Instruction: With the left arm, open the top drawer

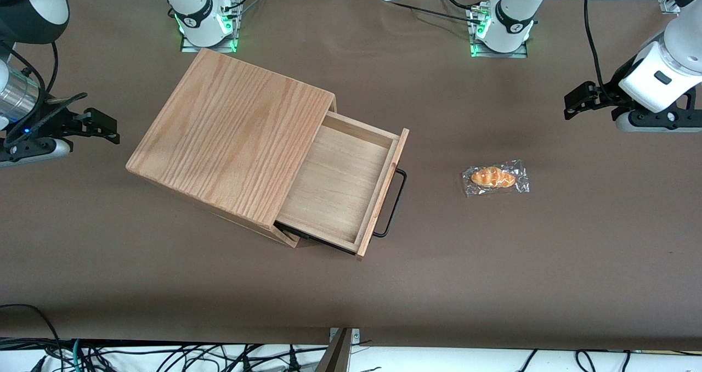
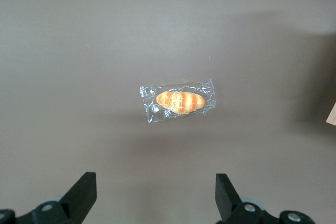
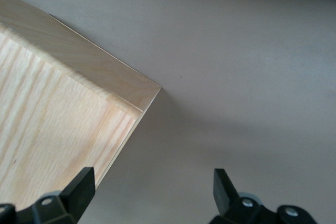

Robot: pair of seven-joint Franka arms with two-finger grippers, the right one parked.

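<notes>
The top drawer (image 1: 334,188) of the oak-grain cabinet (image 1: 230,136) stands pulled well out, its pale-wood inside bare. Its thin black bar handle (image 1: 396,202) faces the working arm's end of the table. The left arm's gripper (image 1: 573,102) hangs above the table toward that end, well apart from the handle and a little farther from the front camera than the wrapped bread roll. In the left wrist view the gripper (image 2: 155,179) is open with nothing between its fingers and looks down on the roll; a corner of the drawer's pale wood (image 2: 332,116) shows at the frame's edge.
A bread roll in a clear wrapper (image 1: 495,177) (image 2: 180,101) lies on the brown table cloth (image 1: 493,262), between the drawer front and the left arm. The cabinet's top corner (image 3: 52,129) fills part of the right wrist view.
</notes>
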